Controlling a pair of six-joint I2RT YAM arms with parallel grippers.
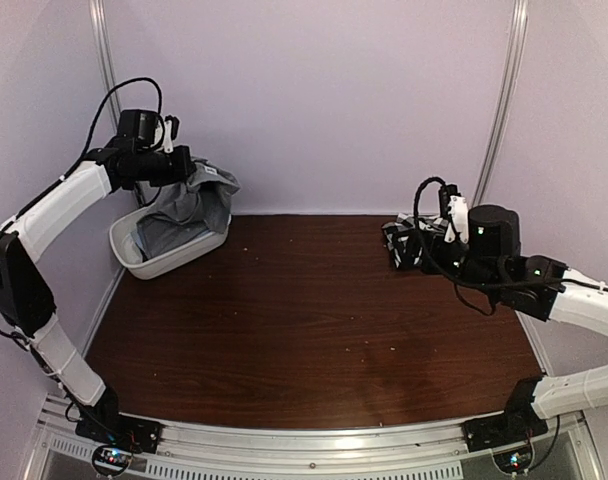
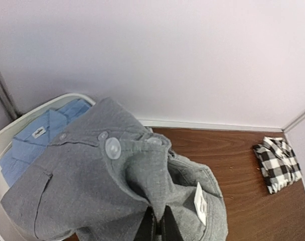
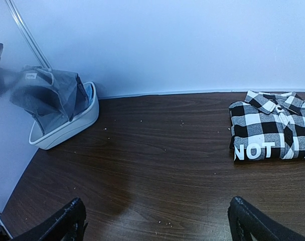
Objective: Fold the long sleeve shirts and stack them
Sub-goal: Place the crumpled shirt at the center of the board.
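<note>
Limp grey cloth shirt (image 2: 92, 181) in left hand (image 2: 157, 227) over white plastic tub (image 1: 172, 263)

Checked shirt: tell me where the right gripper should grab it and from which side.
Take the folded edge of the checked shirt that carries the white lettering. The shirt lies flat on the table with its collar at the far side, so that straight fold faces the open right gripper. Probably come in low from that side, sliding one finger underneath.
</note>
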